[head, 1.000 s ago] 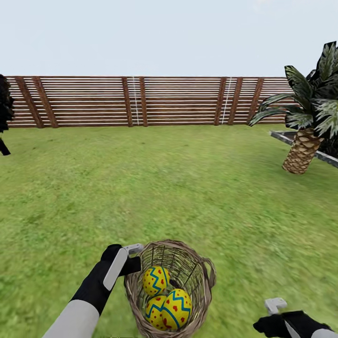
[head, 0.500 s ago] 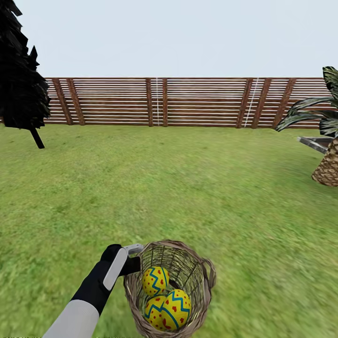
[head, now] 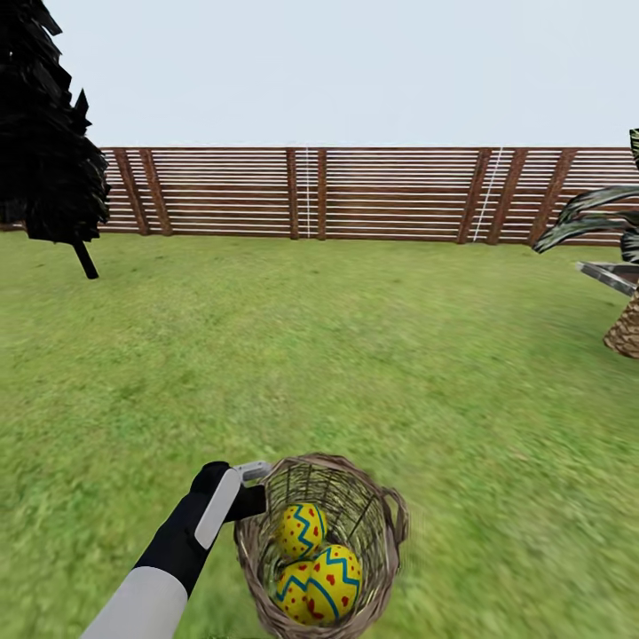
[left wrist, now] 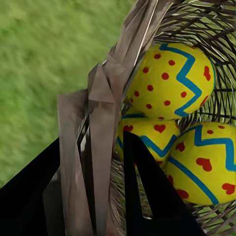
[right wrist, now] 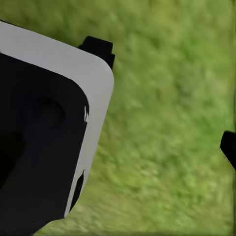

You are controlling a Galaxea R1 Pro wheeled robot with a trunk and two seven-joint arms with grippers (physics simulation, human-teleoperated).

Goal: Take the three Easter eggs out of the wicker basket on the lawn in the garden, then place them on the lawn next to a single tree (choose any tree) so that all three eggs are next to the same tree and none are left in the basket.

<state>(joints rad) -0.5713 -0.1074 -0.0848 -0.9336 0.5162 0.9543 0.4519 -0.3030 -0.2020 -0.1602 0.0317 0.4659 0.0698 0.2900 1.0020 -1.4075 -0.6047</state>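
Easter eggs (head: 315, 559), all 3 of them, are sitting in the wicker basket (head: 382, 519), and the basket is hanging off my left fingers (head: 251, 472), which are clamped on its rim. From my left wrist cam you can see it clearly: one finger sits inside the weave next to the eggs (left wrist: 172, 81), the other outside, with the rim wall (left wrist: 101, 123) pinched between. So the eggs lie just past my left fingertips, on the inside of the basket (close but not something that hand can grab while it's busy holding).

My right fingers, can't tell if they're open or closed; that wrist cam is mostly blurry lawn (right wrist: 167, 123) plus a chunk of my own body.

What matters next is where a tree is. The dark tree (head: 49, 133) is far off to my left by the fence (head: 390, 191), the palm (head: 621, 257) to my right. Neither is near, so I'd guess there's more driving over the lawn (head: 355, 355) before any egg comes out.
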